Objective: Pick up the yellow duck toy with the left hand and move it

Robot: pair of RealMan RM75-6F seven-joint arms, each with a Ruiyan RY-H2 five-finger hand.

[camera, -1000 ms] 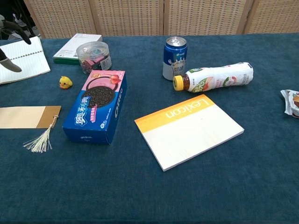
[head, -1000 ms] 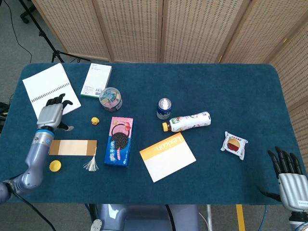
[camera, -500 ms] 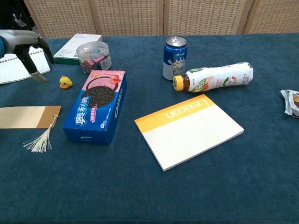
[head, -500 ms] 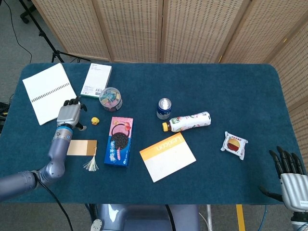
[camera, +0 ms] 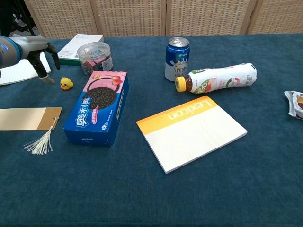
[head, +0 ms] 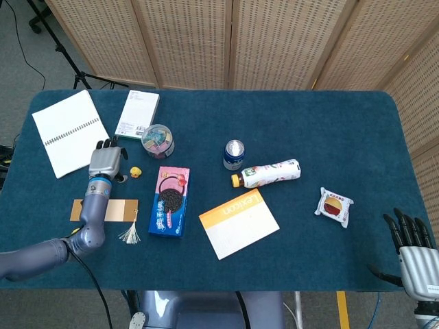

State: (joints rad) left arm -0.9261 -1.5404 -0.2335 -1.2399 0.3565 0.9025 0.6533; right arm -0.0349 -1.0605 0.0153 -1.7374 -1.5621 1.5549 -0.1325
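Note:
The small yellow duck toy (head: 136, 173) (camera: 66, 84) sits on the blue table cloth, just left of the Oreo box. My left hand (head: 106, 162) (camera: 39, 53) hovers close to the duck's left side, fingers apart and pointing forward, holding nothing. In the chest view its fingertips (camera: 49, 79) hang a short way from the duck without touching it. My right hand (head: 413, 255) stays at the near right corner of the table, fingers spread and empty, seen only in the head view.
Around the duck stand a blue Oreo box (head: 169, 201), a clear tub of clips (head: 158, 140), a green-edged booklet (head: 138, 114), a spiral notebook (head: 68, 131) and a tasselled bookmark (head: 118, 211). Further right are a can (head: 234, 154), a bottle (head: 269, 173), a Lexicon pad (head: 239, 223) and a snack packet (head: 335, 206).
My left hand has travelled right from the spiral notebook to just beside the duck. The duck and the right hand have not moved.

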